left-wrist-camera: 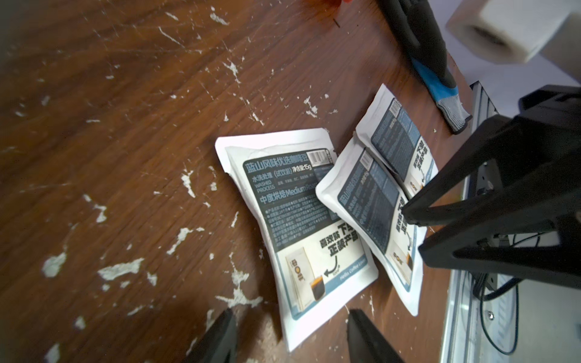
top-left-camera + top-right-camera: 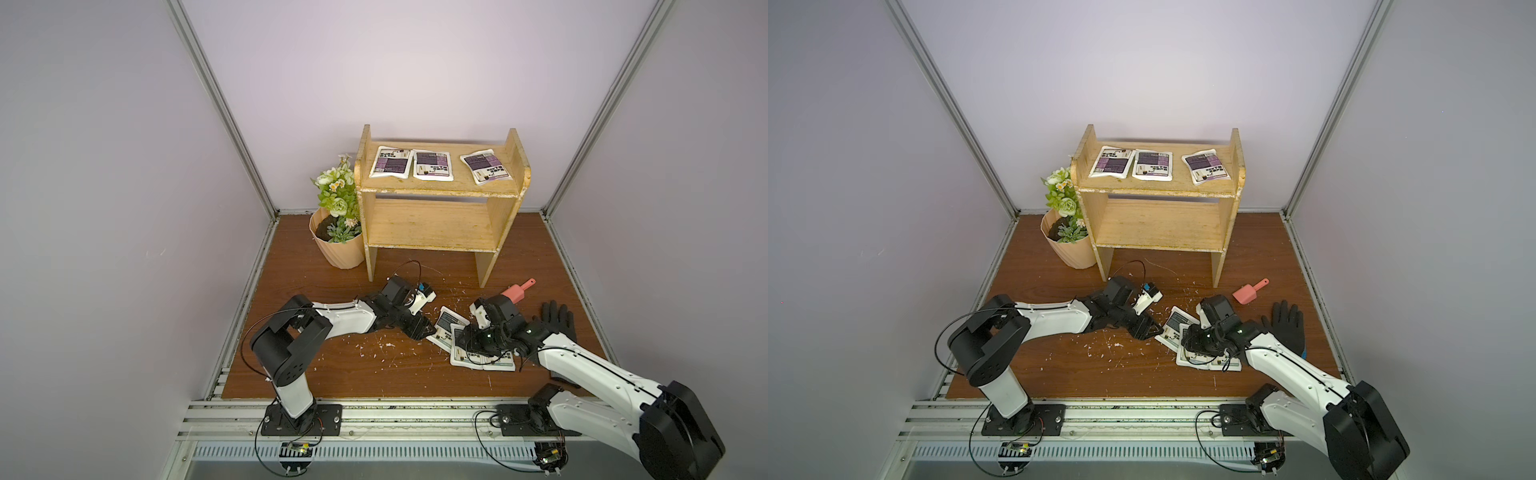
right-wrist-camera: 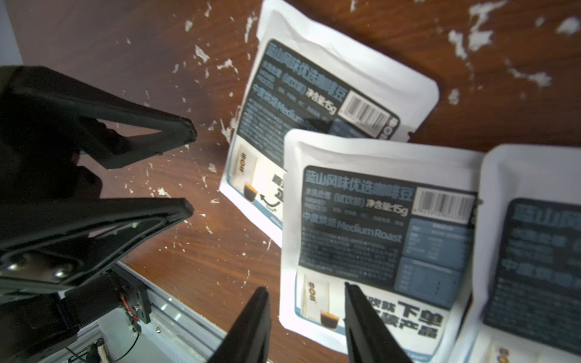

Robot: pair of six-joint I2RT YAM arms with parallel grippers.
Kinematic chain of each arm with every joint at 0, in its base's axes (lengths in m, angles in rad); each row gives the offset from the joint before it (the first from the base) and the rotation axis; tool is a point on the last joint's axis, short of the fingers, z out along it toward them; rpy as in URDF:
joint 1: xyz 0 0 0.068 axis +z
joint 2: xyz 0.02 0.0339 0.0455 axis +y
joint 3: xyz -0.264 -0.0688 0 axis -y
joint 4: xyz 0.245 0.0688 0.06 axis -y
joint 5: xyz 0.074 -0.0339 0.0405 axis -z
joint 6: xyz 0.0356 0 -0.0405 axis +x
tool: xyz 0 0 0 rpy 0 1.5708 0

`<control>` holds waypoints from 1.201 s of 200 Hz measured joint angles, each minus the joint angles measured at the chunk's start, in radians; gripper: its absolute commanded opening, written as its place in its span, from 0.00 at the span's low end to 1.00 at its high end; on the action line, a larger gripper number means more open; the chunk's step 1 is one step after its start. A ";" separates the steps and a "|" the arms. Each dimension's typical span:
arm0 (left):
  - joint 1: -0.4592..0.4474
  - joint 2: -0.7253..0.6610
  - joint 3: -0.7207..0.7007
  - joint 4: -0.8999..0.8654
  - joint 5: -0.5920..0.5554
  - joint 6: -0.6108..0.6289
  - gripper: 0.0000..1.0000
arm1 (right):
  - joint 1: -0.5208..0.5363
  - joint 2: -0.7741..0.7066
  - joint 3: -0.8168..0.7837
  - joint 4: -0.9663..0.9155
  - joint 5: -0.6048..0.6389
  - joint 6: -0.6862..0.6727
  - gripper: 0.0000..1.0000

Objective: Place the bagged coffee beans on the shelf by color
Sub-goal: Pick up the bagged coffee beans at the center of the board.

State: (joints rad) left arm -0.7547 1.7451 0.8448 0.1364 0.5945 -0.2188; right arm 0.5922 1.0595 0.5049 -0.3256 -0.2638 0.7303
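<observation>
My left gripper (image 1: 290, 311) is low over the table (image 2: 332, 365), jaws wide. The picture end of a grey-blue pouch (image 1: 301, 226) lies between them, and its long axis runs straight away from me. My right gripper (image 3: 305, 286), jaws part open, straddles the side edge of the middle pouch (image 3: 361, 239). That pouch lies lengthwise along my reach and overlaps the first. Three purple pouches (image 2: 432, 165) lie flat on the top board of the shelf (image 2: 432, 224).

Three overlapping grey-blue pouches (image 3: 314, 88) on brown table (image 3: 163, 56), right gripper (image 3: 305, 287) astride edge of middle pouch (image 3: 361, 239), left gripper (image 3: 190, 168) nearby
</observation>
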 measured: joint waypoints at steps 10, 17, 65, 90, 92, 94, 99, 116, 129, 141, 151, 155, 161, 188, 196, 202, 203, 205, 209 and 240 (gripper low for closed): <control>0.000 0.021 0.010 0.001 0.012 -0.001 0.59 | -0.003 0.000 -0.018 0.002 0.006 0.008 0.43; 0.000 0.034 0.016 0.003 0.019 -0.002 0.59 | -0.006 0.000 -0.031 0.002 0.016 0.011 0.43; 0.000 0.106 0.066 0.012 0.083 -0.002 0.59 | -0.039 -0.029 -0.086 0.014 0.042 0.023 0.43; 0.000 0.137 0.092 0.026 0.109 -0.002 0.58 | -0.060 -0.051 -0.111 0.031 0.031 0.026 0.44; 0.000 0.138 0.093 0.026 0.112 -0.003 0.58 | -0.063 -0.053 -0.112 0.031 0.031 0.026 0.44; 0.000 0.140 0.095 0.027 0.114 -0.002 0.58 | -0.065 -0.056 -0.113 0.031 0.031 0.026 0.44; 0.000 0.144 0.098 0.028 0.120 -0.002 0.58 | -0.072 -0.061 -0.115 0.032 0.030 0.025 0.43; -0.002 0.161 0.117 0.028 0.137 -0.002 0.58 | -0.108 -0.078 -0.119 0.029 0.039 0.019 0.43; -0.004 0.177 0.134 0.026 0.148 -0.002 0.58 | -0.135 -0.088 -0.122 0.022 0.049 0.015 0.43; -0.007 0.189 0.150 0.022 0.158 0.001 0.58 | -0.152 -0.092 -0.129 0.011 0.063 0.011 0.43; -0.010 0.200 0.163 0.018 0.169 0.005 0.58 | -0.163 -0.092 -0.135 0.007 0.069 0.010 0.43; -0.013 0.204 0.169 0.014 0.172 0.006 0.58 | -0.164 -0.091 -0.135 0.007 0.070 0.010 0.43; -0.015 0.210 0.176 0.010 0.177 0.008 0.57 | -0.164 -0.090 -0.135 0.008 0.072 0.010 0.43; -0.025 0.230 0.200 -0.009 0.199 0.013 0.47 | -0.165 -0.068 -0.130 0.019 0.074 0.002 0.43; -0.026 0.234 0.202 -0.014 0.203 0.017 0.42 | -0.165 -0.060 -0.123 0.021 0.074 -0.006 0.43; -0.026 0.236 0.203 -0.019 0.203 0.016 0.38 | -0.165 -0.052 -0.116 0.020 0.073 -0.014 0.43; -0.026 0.237 0.203 -0.019 0.205 0.018 0.37 | -0.165 -0.051 -0.114 0.020 0.073 -0.014 0.43; -0.026 0.238 0.203 -0.021 0.206 0.016 0.36 | -0.165 -0.048 -0.111 0.019 0.074 -0.018 0.43; -0.026 0.238 0.204 -0.026 0.204 0.018 0.32 | -0.165 -0.041 -0.105 0.018 0.074 -0.024 0.44; -0.028 0.248 0.206 -0.047 0.188 0.014 0.09 | -0.165 -0.006 -0.066 -0.015 0.082 -0.062 0.44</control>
State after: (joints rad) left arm -0.7826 1.9930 1.0504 0.0898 0.7830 -0.2047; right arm 0.4271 1.0538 0.4393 -0.3408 -0.1822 0.6685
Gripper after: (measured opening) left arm 0.151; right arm 0.436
